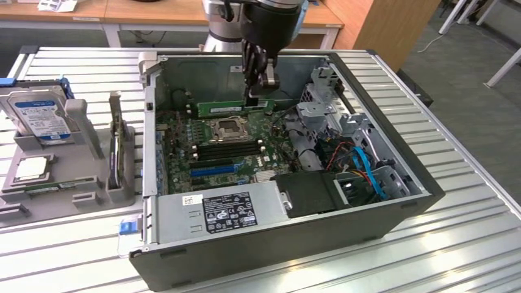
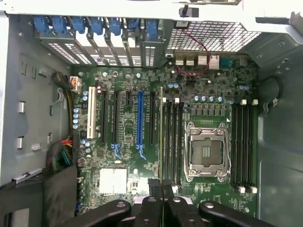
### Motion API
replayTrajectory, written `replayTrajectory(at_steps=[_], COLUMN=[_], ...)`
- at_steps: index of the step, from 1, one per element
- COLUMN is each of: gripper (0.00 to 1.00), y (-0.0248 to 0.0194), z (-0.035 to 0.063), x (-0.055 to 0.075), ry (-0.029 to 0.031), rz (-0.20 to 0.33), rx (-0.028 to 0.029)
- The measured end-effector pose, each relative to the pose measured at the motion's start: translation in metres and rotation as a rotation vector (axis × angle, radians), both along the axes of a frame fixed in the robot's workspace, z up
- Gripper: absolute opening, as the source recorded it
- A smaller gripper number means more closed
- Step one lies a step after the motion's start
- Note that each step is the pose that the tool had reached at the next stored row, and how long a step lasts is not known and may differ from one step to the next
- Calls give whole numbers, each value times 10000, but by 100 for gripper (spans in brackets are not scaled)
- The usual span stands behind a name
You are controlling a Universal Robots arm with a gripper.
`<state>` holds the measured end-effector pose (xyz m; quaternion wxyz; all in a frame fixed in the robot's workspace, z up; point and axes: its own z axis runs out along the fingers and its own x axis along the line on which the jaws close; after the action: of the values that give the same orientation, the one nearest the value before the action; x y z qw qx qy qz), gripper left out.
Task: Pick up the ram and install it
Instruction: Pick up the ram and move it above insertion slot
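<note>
Above the open grey computer case (image 1: 269,250), jaws pinch the long green ram stick (image 1: 232,108), unseated; installing calls for squaring it over a black slot (image 1: 232,148).

A robotics lab; a slatted metal worktop (image 1: 464,183) carries an opened computer case (image 1: 326,244); wooden desks (image 1: 146,11) stand beyond the gripper (image 1: 258,96).

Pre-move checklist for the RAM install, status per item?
1. Long green circuit-board ram stick gripped by the black fingers: ok.
2. Ram stick seated in a slot: not ok, it hangs above the green motherboard.
3. Black memory slots beside the square metal CPU socket empty: ok.
4. Ram stick parallel to those slots: ok.
5. White slot latches open: cannot tell.
</note>
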<state>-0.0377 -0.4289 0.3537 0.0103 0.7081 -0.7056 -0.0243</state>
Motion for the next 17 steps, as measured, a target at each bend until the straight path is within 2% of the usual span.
replayTrajectory(at_steps=[4, 12, 17], gripper=[11, 11, 11], y=[61, 153, 155], z=[-9, -22, -25], x=[0, 0, 0], ry=[0, 0, -1], rz=[0, -1, 1], rx=[18, 89, 92])
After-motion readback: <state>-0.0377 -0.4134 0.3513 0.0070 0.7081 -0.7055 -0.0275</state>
